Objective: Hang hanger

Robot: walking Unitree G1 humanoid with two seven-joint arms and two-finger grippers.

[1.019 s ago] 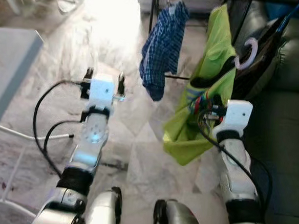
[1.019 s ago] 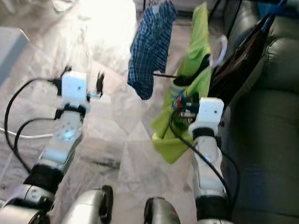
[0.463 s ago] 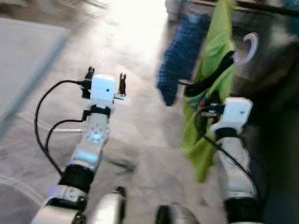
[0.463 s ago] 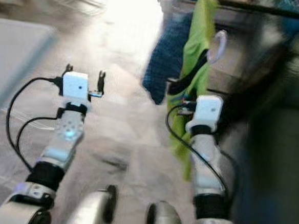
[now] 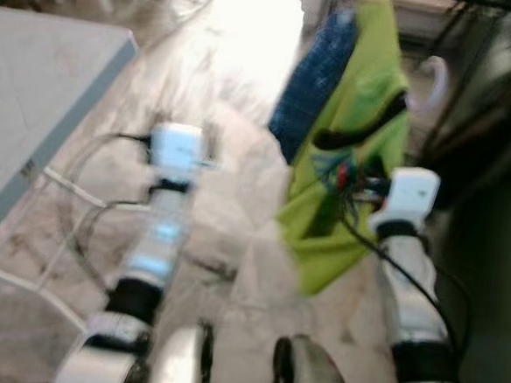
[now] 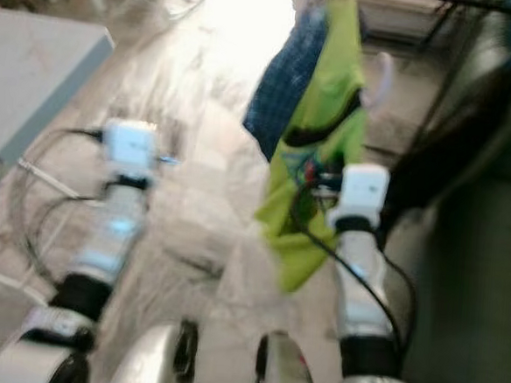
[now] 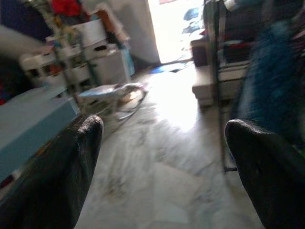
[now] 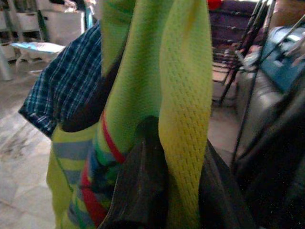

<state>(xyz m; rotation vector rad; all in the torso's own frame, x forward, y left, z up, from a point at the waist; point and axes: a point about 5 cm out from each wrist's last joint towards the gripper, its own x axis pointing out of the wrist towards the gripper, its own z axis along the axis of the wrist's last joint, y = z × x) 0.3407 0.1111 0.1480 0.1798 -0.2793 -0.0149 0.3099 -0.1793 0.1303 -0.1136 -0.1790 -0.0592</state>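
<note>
**Green shirt on its hanger, held up by the right tool**

From my seat, the head cameras were smeared with motion blur, so I read only the coarse layout. My right tool (image 8: pixel 157 191) was clamped on the lime-green shirt (image 5: pixel 345 163), its black fingers (image 8: pixel 138 181) pinching a fold of the mesh cloth near the striped collar. The shirt hung with its long axis vertical, draping down from the top of the picture toward the marble floor (image 5: pixel 235 234). The hanger (image 5: pixel 432 81) showed as a pale hook curving beside the shirt's upper right edge, hook end up; I could not tell whether it touched anything. A blue checked garment (image 5: pixel 311 81) hung just beside the green shirt on its left, the two overlapping in the right wrist view. A dark sofa (image 6: pixel 482 216) stood to the right of the arm.

My left tool (image 7: pixel 157 157) was held out over the floor with its fingers (image 7: pixel 62 171) well apart and nothing between them. A grey worktop (image 5: pixel 34 97) stood at the far left.
</note>
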